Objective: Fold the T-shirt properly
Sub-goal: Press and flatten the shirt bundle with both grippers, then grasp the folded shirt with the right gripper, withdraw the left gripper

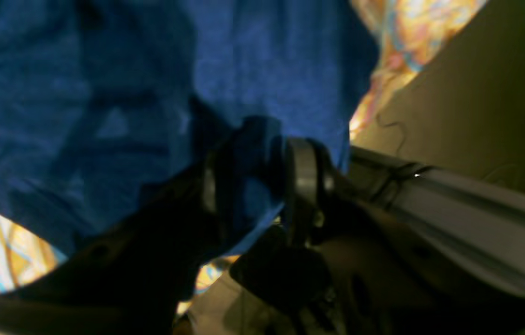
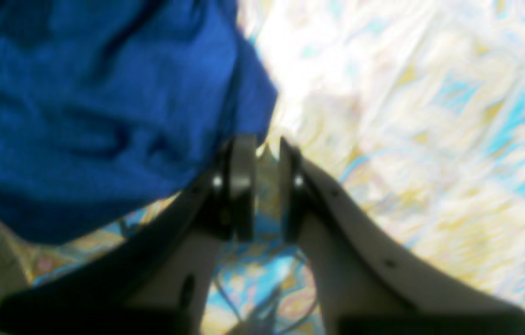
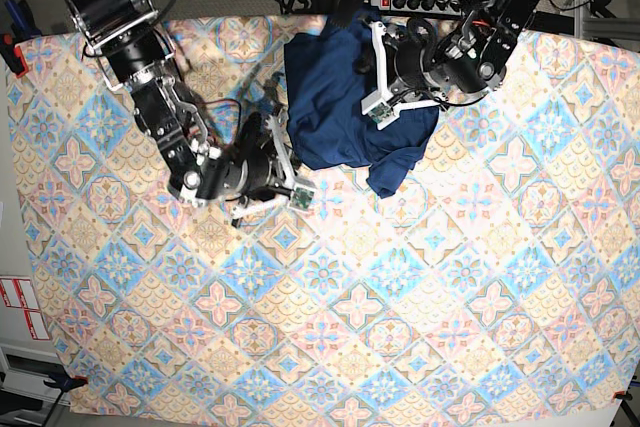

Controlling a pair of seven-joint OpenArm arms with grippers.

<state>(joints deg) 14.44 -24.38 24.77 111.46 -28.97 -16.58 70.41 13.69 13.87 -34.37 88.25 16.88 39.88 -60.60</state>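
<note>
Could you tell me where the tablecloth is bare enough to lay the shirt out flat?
Bare: the whole near half of the tablecloth, below both arms. Crowded: the far edge, where the shirt lies bunched between the right gripper and left gripper.

Plain dark navy-blue knit T-shirt [image 3: 335, 97]: solid colour, faintly heathered, no print. Pastel patterned tablecloth [image 3: 330, 317]: repeating diamond tiles bore floral medallions in pink, sky blue, yellow-ochre and cream. Robot arms: mostly black, with white gripper parts at the wrists.
</note>
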